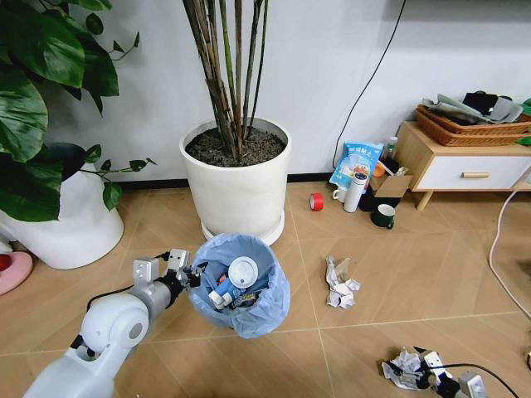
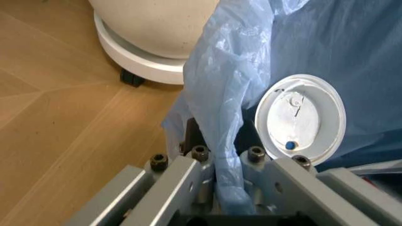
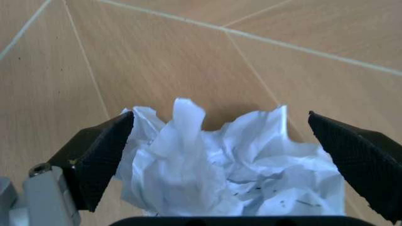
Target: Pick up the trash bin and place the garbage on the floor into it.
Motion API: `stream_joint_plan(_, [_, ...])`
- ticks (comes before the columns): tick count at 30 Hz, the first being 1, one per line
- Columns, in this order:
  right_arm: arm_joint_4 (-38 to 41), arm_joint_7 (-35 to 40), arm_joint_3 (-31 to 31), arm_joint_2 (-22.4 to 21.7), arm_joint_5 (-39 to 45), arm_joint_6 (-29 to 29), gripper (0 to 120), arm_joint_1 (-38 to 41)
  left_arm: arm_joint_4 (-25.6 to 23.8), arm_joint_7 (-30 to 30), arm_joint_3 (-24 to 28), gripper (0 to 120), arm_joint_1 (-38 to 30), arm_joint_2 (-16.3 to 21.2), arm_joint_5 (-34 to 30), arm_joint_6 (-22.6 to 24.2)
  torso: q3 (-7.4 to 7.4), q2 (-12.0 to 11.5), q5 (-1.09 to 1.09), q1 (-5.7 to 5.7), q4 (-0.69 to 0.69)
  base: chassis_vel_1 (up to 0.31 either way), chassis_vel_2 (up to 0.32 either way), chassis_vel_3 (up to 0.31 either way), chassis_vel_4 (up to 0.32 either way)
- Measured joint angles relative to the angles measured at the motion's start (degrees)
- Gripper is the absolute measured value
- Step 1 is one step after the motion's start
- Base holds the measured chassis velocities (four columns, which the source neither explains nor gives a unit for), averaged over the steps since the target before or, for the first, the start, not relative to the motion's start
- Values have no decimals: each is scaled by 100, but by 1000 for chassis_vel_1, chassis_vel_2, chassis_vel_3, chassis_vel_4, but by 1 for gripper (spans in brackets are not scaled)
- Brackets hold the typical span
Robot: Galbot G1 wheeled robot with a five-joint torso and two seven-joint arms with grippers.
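Observation:
The trash bin point(image 1: 249, 305), lined with a crinkly light-blue bag point(image 2: 226, 84), hangs tilted just above the floor. My left gripper point(image 1: 194, 276) is shut on its rim, the bag pinched between the fingers point(image 2: 188, 169). Inside lie a white round lid point(image 2: 300, 120) and a blue-white wrapper point(image 1: 221, 290). At the lower right my right gripper point(image 1: 417, 371) is down at the floor, open, with a crumpled white paper wad point(image 3: 220, 169) between its black fingers point(image 3: 100, 155). Another paper wad point(image 1: 340, 286) lies on the floor right of the bin.
A big white planter point(image 1: 236, 195) stands just behind the bin, with another point(image 1: 70, 228) at the left. By the wall are a red tape roll point(image 1: 316, 201), a blue snack bag point(image 1: 357, 163), a white flask point(image 1: 355, 192), a green mug point(image 1: 382, 216) and a low cabinet point(image 1: 465, 166).

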Motion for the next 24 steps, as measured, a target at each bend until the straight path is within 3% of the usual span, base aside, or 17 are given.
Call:
stream_joint_plan(4, [-132,-1,-21,106,-81,39,95,26,6,-1,6,0,-11,13,-11,0,0,0,-1,0,0,0,0,0,0])
stream_joint_plan(24, [-446,186,-19,487,-186,246,21,206,-2,-6,18,0,-63,49,-28,0,0,0,0,0,0,0,0,0,0])
